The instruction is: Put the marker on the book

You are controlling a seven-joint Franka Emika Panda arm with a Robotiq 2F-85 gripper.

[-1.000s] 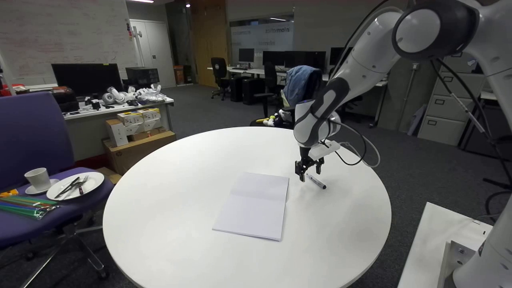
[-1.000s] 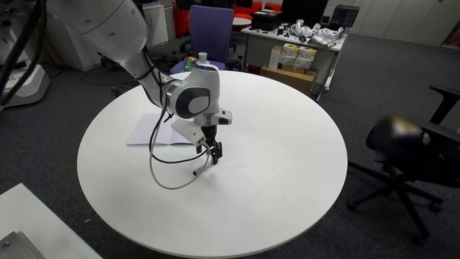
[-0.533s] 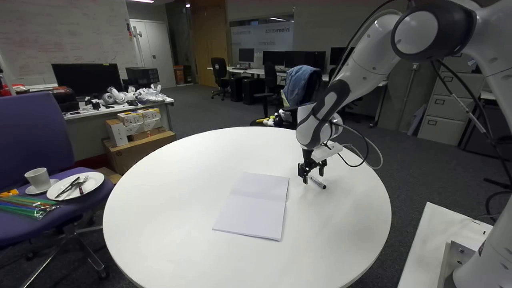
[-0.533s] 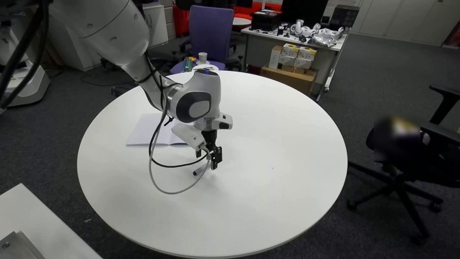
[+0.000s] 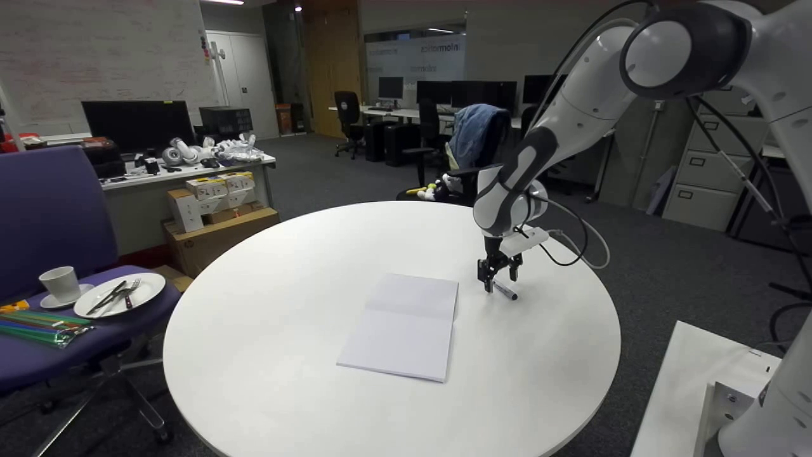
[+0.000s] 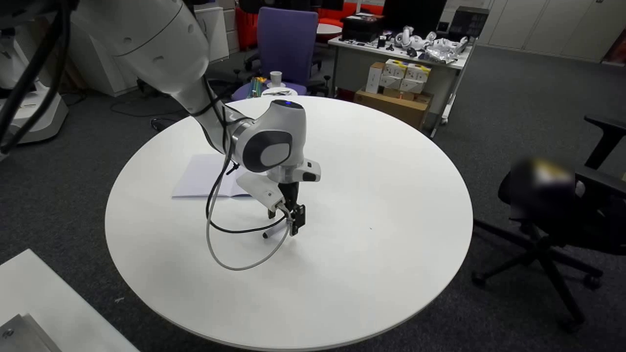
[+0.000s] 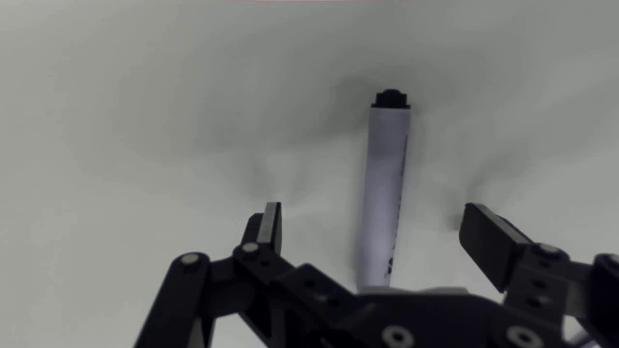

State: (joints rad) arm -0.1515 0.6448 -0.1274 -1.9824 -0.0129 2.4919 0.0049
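1. Wrist view: the gripper (image 7: 373,217) is standing with its jaws spread wide, one on either side of the marker (image 7: 384,193), and is gripping nothing; a gap is showing on both sides of the barrel.
2. The pads (image 7: 488,241) are presenting flat, dark, block-like faces with paler strips along their edges, and the dark links behind them are meeting at round, light pins.
3. The marker is lying on the table (image 5: 273,273), near the book (image 5: 403,330) but apart from it. In the wrist view its lower end is disappearing behind the gripper's body.
4. Its barrel is looking smooth, straight and greyish white, and is ending in a stepped black plug; dark print, too small to read, is running along one side.
5. In both exterior views the pads are hanging low over the table; whether they are touching it cannot be told.
6. The book is lying flat, its plain whitish pages spreading from a fold across the middle. In an exterior view the arm (image 6: 271,122), smooth white shell with rounded dark panels, is covering part of it, and a thin grey cable (image 6: 239,269) is looping beside the gripper.
7. The table is showing a smooth, round white top with a thin rim.
8. Purple fabric is covering a chair (image 5: 51,209), which is bearing a white cup (image 5: 59,282) on a saucer (image 5: 51,303) and a round plate (image 5: 152,285) with a fork (image 5: 129,301) on it.
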